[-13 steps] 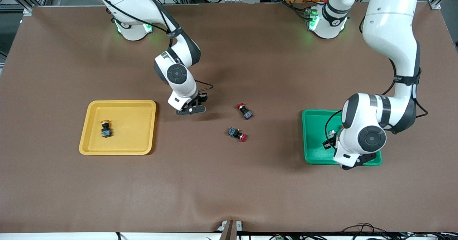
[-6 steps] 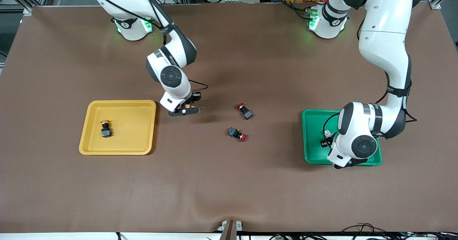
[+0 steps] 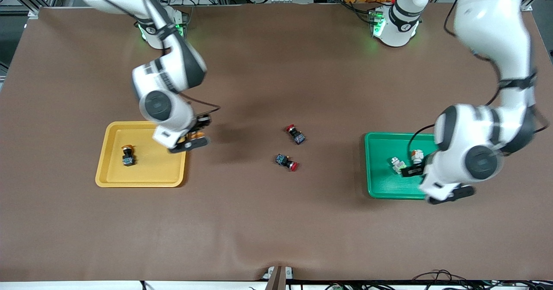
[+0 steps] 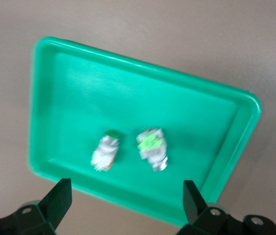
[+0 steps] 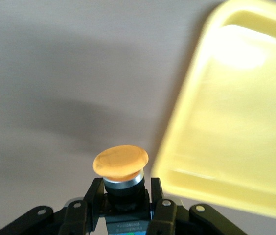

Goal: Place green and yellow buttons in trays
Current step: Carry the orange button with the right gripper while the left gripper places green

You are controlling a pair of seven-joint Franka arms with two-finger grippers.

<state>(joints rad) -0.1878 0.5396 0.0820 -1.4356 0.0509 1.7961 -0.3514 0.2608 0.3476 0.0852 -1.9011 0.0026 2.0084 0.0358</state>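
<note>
Orange-yellow-capped black button [image 5: 122, 169] is gripped by the right gripper [image 3: 193, 135] at the three o'clock rim of the yellow plastic tray [image 3: 168, 176], where a like button [image 3: 127, 155] lies. Two pale buttons [image 4: 106, 151] [image 4: 152, 148] lie in the green plastic tray [image 4: 216, 117]; above it the left gripper [image 4: 124, 198] is held spread, empty.

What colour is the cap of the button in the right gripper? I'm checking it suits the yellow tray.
Orange-yellow; the button shows best in the right wrist view, clamped in the right gripper.

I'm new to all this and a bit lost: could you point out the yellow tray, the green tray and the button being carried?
yellow tray [image 3: 142, 175]: front view, bare floor.
green tray [image 4: 128, 93]: left wrist view, bare floor.
carried button [image 5: 121, 161]: right wrist view, orange-yellow cap.
</note>
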